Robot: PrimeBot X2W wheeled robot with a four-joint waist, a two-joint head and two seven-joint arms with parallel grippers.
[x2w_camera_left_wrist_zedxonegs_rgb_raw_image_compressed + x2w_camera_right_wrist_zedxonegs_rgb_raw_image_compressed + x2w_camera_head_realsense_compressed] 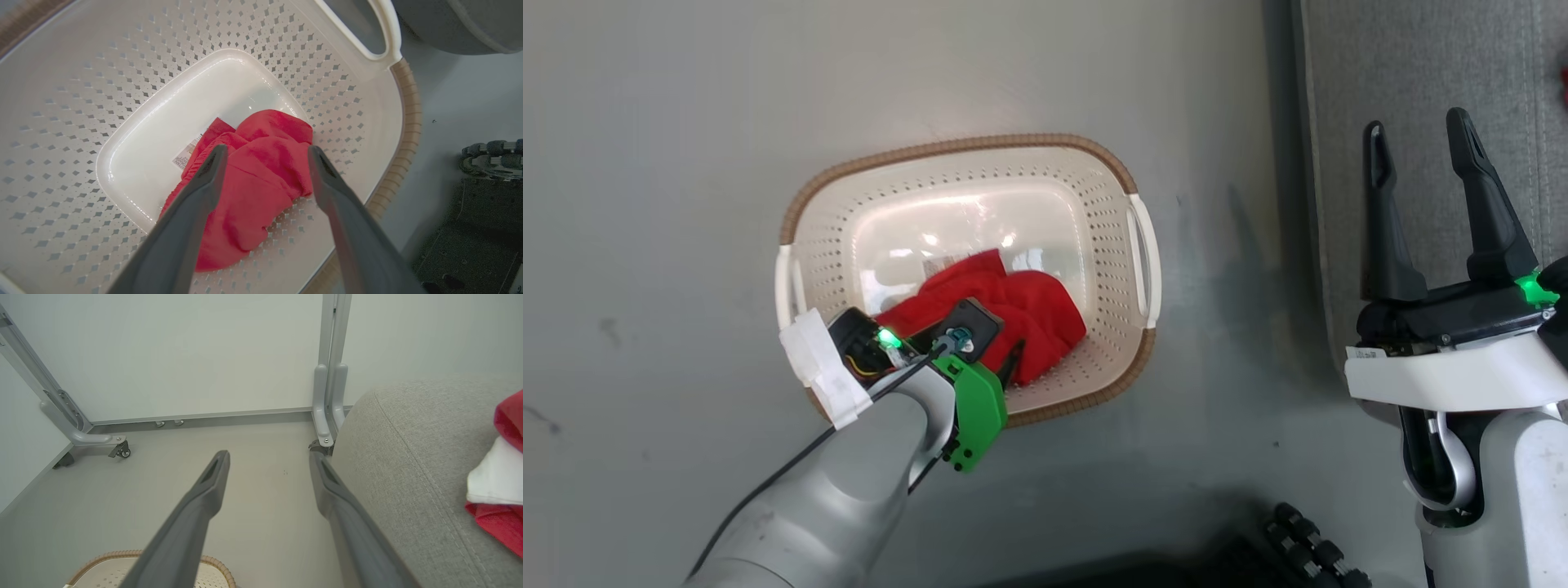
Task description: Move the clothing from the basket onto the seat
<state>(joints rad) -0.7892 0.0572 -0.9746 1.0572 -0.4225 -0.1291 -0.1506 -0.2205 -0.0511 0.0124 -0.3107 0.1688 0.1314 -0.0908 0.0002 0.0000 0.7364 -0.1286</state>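
Down in the middle of the head view, the oval cream-white perforated plastic basket (968, 151) with the brown woven-look rim sits on the pale grey floor (645, 163). A bunched bright red fabric garment (1037, 314) lies at the lower right of its base, up against the wall. Left gripper (266, 150) hangs over it with its two dark fingers spread wide either side of the bunch, nothing pinched yet. Right gripper (1417, 124) is spread too and empty, at the right edge of the frame by the big grey upholstered seat cushion (1421, 57). A red and white shirt (496, 473) already lies on that cushion, so I'd call this the second pick. Next it needs to drop, clamp the fabric, and lift clear of the rim. Tight spot is the perforated wall just beside the garment; floor between basket and seat looks open.
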